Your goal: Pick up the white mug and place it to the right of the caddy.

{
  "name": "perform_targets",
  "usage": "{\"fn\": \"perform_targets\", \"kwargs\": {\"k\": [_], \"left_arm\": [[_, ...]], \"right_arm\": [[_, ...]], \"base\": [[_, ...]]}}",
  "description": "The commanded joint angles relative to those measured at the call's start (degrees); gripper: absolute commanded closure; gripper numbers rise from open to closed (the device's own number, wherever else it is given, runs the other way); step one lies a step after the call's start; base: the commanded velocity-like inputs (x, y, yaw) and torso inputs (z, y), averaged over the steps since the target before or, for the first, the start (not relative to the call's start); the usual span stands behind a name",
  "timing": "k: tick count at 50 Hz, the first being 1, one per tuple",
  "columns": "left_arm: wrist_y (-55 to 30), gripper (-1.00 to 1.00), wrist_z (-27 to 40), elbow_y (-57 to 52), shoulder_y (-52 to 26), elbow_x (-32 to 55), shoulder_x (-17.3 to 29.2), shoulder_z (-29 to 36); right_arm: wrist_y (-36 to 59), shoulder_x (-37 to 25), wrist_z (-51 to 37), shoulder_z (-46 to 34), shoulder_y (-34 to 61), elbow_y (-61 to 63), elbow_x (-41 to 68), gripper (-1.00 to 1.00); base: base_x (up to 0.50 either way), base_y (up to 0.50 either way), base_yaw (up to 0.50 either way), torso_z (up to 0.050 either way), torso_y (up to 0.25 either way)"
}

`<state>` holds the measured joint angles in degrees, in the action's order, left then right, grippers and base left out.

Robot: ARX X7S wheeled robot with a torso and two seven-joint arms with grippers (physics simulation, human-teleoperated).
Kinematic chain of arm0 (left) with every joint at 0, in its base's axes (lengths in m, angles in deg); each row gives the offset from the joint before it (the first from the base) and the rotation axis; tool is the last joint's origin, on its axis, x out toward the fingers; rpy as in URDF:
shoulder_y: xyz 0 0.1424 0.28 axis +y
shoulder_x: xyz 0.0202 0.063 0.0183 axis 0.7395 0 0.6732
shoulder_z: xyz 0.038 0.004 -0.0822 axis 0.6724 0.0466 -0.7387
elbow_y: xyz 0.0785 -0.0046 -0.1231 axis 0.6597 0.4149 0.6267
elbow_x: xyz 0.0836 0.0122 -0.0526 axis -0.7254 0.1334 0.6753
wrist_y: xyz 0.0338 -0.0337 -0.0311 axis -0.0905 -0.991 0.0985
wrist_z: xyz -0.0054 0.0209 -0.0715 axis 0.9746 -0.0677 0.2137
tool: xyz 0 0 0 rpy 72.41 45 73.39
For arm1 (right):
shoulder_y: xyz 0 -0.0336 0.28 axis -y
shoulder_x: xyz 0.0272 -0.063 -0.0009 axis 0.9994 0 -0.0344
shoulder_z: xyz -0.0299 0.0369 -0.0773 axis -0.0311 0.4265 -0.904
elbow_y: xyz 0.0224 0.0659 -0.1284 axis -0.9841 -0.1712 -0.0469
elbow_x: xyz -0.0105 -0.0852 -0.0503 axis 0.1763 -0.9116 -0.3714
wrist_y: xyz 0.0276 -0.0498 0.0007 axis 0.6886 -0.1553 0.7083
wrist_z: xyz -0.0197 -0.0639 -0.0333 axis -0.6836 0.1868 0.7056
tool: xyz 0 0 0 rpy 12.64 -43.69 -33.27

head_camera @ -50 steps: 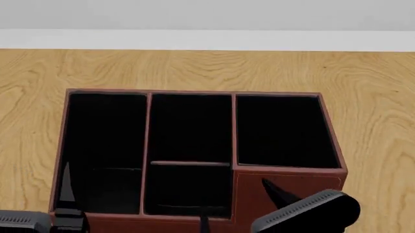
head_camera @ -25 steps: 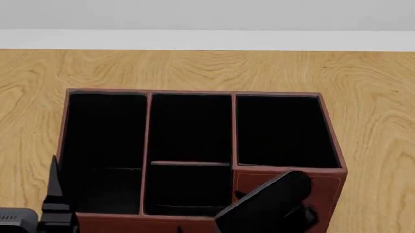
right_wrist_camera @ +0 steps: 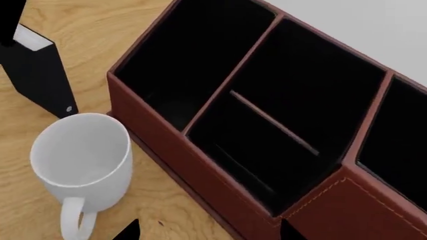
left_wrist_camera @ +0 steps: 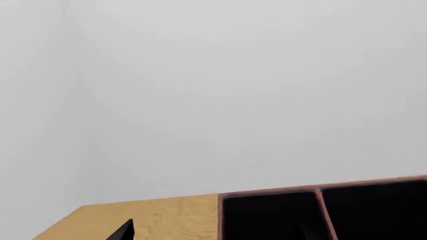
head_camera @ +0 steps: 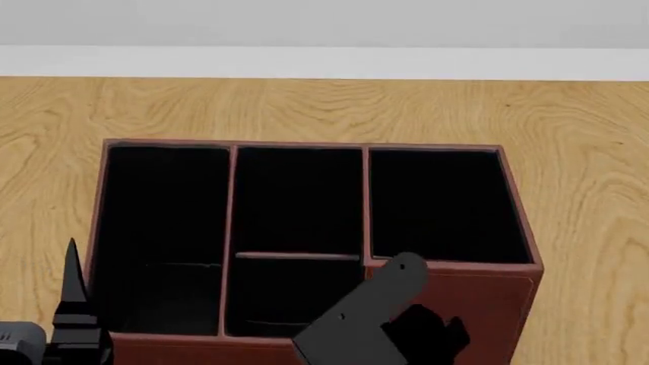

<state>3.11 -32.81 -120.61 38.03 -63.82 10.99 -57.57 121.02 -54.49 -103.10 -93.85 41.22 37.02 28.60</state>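
The white mug (right_wrist_camera: pixel 80 160) stood just beside the caddy (right_wrist_camera: pixel 220 185) on the worktop (right_wrist_camera: pixel 27 200), so the right gripper, whose jaws I could not tell were spread or pressed together, needed to drop slowly over its rim.

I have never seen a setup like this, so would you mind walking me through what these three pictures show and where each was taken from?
These are simulator renders of a two-armed robot at a wooden table. The head view looks down from the robot's head onto the caddy, a red-brown organiser box with black compartments; the dark shapes at the bottom are its left arm and right arm. The left wrist view mostly sees a blank wall, plus a corner of the caddy. The right wrist view shows the white mug standing upright beside the caddy, with a black book-like object next to it. Nothing is seen held; whether the jaws are open cannot be told.
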Motion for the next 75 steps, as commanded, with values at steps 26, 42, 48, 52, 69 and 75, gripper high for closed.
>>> {"fn": "perform_targets", "kwargs": {"k": [26,42,48,52,69,75], "left_arm": [[0.58,-1.0,1.1,-0.69,0.4,1.27,0.88,-0.29],[1.46,-1.0,1.29,-0.32,0.84,1.84,1.31,-0.34],[1.55,-1.0,1.35,-0.04,0.81,2.23,1.43,-0.56],[1.6,-1.0,1.44,-0.11,0.86,2.41,1.53,-0.66],[2.29,-1.0,1.72,0.43,0.96,3.12,1.84,-0.85],[2.7,-1.0,1.82,0.69,1.16,3.21,2.01,-0.81]], "right_arm": [[-4.62,0.14,0.62,-11.9,2.46,-3.38,2.48,-1.0],[-7.71,1.86,4.64,-17.71,3.34,-5.26,-2.51,-1.0],[-9.08,2.44,6.83,-20.36,3.79,-6.95,-5.41,-1.0],[-9.97,2.75,8.03,-21.55,3.96,-7.96,-6.66,-1.0],[-14.03,4.78,12.54,-27.64,4.03,-11.86,-12.56,-1.0],[-16.39,5.15,14.95,-30.61,3.74,-14.38,-15.77,-1.0]], "base": [[0.0,0.0,0.0,0.0,0.0],[0.0,0.0,0.0,0.0,0.0],[0.0,0.0,0.0,0.0,0.0],[0.0,0.0,0.0,0.0,0.0],[0.0,0.0,0.0,0.0,0.0],[0.0,0.0,0.0,0.0,0.0]]}}
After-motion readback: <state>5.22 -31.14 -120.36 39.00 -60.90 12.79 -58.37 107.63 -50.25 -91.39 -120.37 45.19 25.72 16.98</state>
